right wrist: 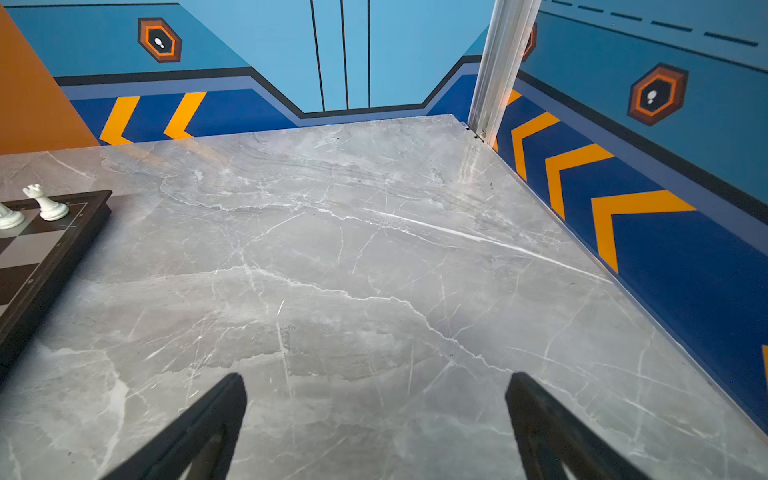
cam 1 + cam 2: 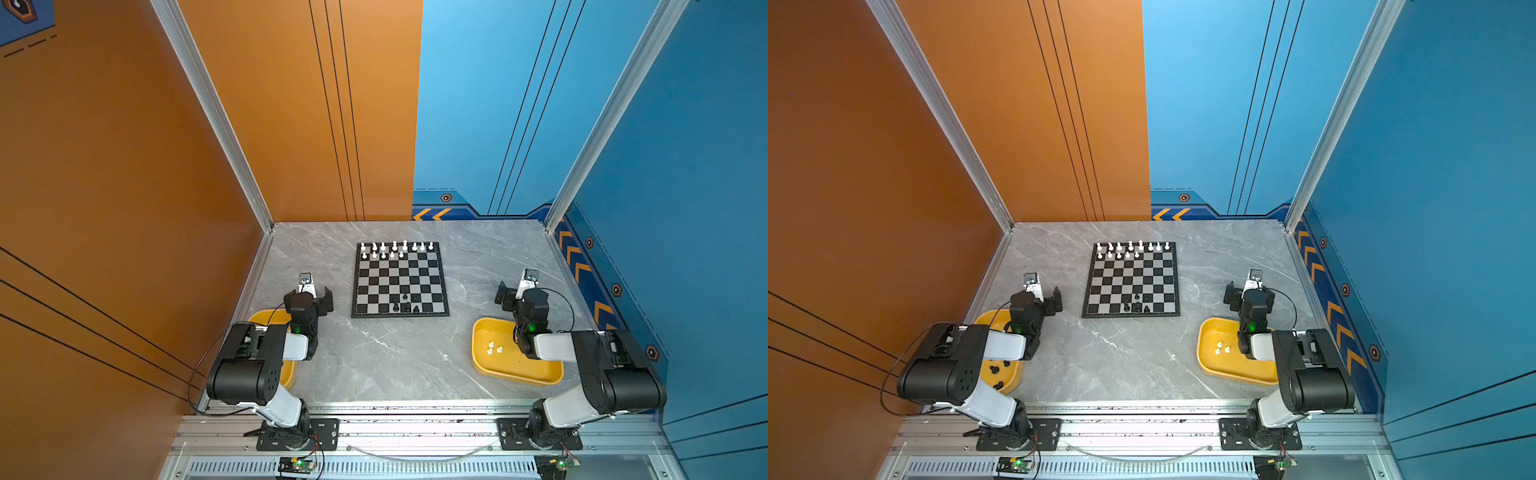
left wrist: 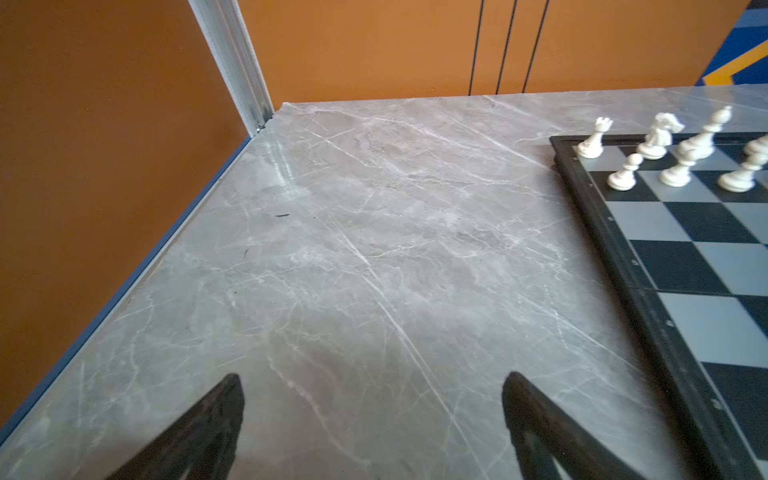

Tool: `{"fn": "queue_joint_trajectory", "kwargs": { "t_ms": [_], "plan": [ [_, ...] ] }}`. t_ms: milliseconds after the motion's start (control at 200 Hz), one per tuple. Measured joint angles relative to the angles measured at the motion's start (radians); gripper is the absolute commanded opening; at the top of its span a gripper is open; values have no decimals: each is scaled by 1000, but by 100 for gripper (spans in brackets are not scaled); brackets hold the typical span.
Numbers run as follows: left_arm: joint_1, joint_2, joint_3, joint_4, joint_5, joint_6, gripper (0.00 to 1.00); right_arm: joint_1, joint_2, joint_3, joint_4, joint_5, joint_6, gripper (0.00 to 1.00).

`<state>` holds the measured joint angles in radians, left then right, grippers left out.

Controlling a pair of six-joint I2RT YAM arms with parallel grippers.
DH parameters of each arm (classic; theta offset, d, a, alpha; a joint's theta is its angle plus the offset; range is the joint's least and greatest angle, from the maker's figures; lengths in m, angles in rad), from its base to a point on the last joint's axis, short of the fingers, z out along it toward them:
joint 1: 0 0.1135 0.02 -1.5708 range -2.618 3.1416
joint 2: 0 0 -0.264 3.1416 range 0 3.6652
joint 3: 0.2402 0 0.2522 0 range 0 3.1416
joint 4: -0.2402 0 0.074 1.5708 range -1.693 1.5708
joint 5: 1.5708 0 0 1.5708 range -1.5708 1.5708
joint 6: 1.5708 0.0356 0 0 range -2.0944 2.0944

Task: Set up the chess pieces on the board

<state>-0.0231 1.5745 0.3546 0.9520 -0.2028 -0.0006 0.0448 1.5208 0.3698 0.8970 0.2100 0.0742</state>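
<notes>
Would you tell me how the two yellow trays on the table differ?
The left tray holds black pieces; the right tray holds three white pieces. The left tray is largely hidden beneath the left arm; the right tray shows mostly uncovered. Both are yellow and rest on the table.

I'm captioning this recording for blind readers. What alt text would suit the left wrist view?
The left gripper, open and empty, hangs over the grey marble table. Beside it lies a corner of the chessboard, with white chess pieces standing upright on its two farthest rows. Orange walls rise behind.
</notes>
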Motion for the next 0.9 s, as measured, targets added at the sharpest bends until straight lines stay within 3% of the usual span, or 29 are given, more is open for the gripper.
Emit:
{"fn": "queue_joint_trajectory", "kwargs": {
  "t_ms": [270, 901],
  "plan": [
    [18, -4, 1, 1, 74, 0, 98, 0, 0, 0, 0, 0, 0, 100],
    [18, -4, 2, 1, 85, 0, 97, 0, 0, 0, 0, 0, 0, 100]
  ]
}}
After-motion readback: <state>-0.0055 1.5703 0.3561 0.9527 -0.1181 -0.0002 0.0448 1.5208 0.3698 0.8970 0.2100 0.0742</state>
